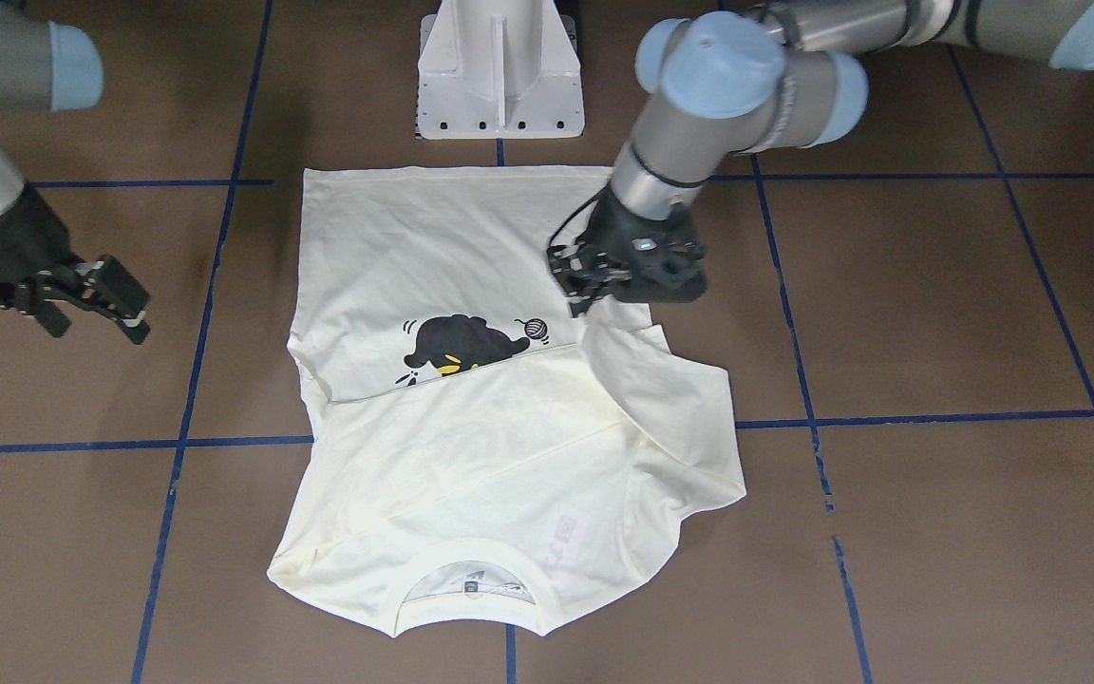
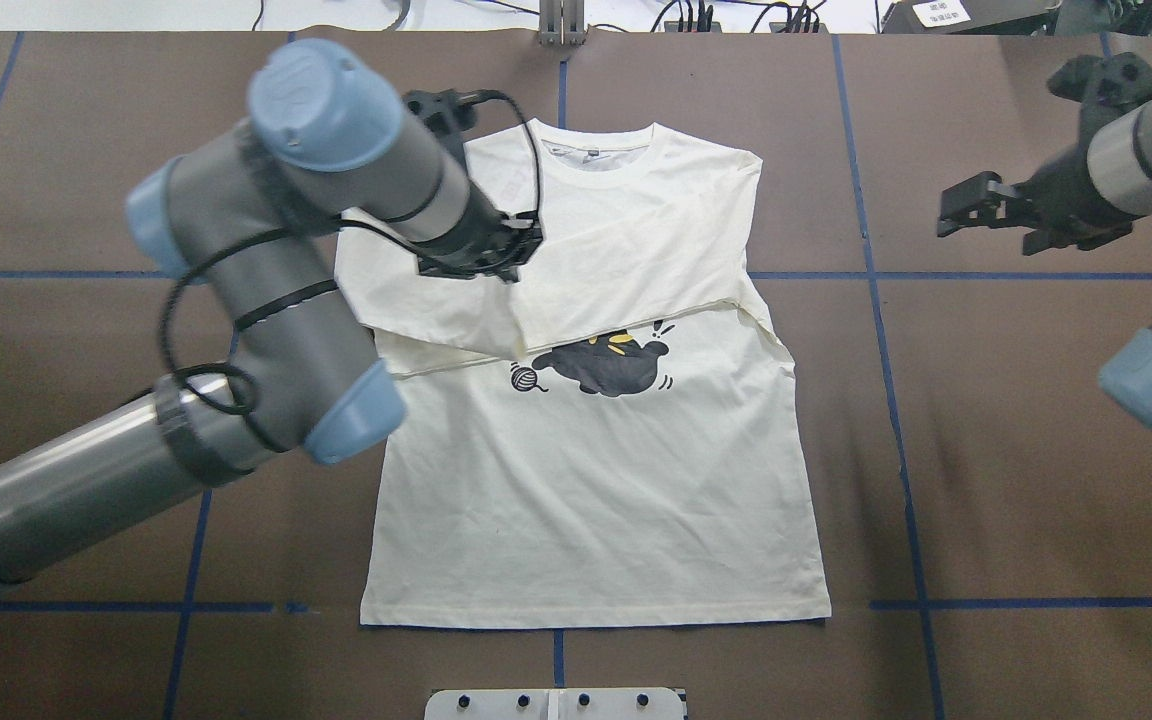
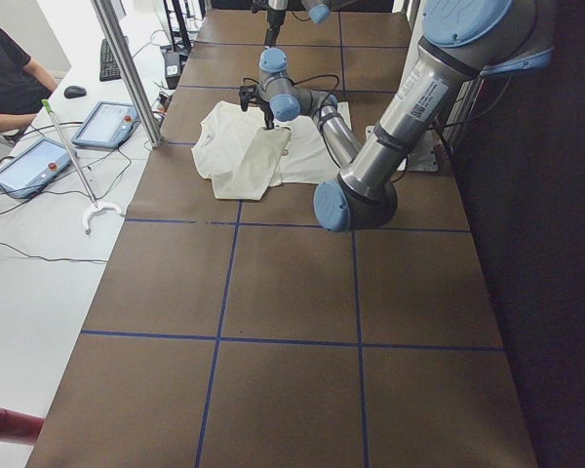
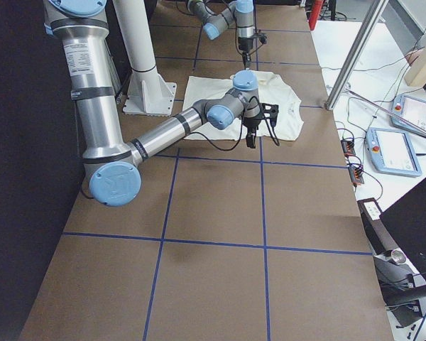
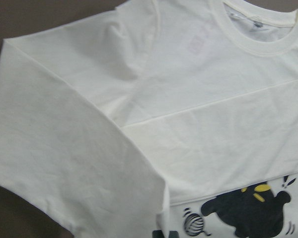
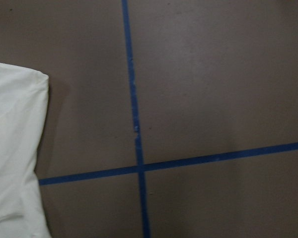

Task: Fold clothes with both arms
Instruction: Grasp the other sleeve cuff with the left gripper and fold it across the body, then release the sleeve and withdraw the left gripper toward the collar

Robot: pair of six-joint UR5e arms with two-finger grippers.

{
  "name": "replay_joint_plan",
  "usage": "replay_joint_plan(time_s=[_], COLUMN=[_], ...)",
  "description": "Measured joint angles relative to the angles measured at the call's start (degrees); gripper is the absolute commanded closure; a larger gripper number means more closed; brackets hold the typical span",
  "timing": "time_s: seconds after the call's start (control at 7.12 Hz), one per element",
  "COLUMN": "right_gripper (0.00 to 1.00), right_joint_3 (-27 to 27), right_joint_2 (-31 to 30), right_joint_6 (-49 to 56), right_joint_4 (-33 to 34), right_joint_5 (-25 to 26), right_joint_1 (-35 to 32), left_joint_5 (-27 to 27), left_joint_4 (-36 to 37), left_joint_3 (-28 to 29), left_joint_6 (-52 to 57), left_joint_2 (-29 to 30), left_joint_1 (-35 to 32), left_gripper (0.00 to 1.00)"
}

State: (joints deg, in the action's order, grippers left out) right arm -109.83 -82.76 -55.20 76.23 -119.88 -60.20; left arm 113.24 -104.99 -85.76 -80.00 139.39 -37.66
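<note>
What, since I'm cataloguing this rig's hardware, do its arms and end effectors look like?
The left arm and right arm are grey metallic tubes with light-blue joint caps and silver wrists. A black cable loops along the left arm. The right arm bears a white printed label. The left end effector and right end effector are black, with two fingers each.
</note>
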Motion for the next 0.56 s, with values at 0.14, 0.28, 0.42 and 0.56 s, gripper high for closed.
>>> replay_joint_plan(time_s=[0.14,0.28,0.42,0.56], right_gripper=[0.00,0.00,0.00,0.00], right_joint_3=[0.21,1.19,2.50,3.37], right_joint_2=[-3.24,-5.24,-6.61,-7.61], right_joint_6=[8.57,15.67,20.80,23.51], right_joint_4=[0.08,0.17,0.19,0.17], right_joint_5=[-0.61,-2.02,-4.38,-6.26], right_joint_1=[-4.45,-8.53,-11.86,-13.85], left_joint_5=[-3.23,-6.91,-11.48,-15.07], left_joint_4=[-4.43,-10.48,-15.86,-19.38], left_joint_3=[11.45,20.38,26.66,31.44], left_joint_6=[-1.97,-3.23,-3.87,-4.28], left_joint_2=[9.30,14.86,17.88,20.50], left_joint_1=[1.86,4.18,6.77,8.67], left_gripper=[1.00,1.00,0.98,0.91])
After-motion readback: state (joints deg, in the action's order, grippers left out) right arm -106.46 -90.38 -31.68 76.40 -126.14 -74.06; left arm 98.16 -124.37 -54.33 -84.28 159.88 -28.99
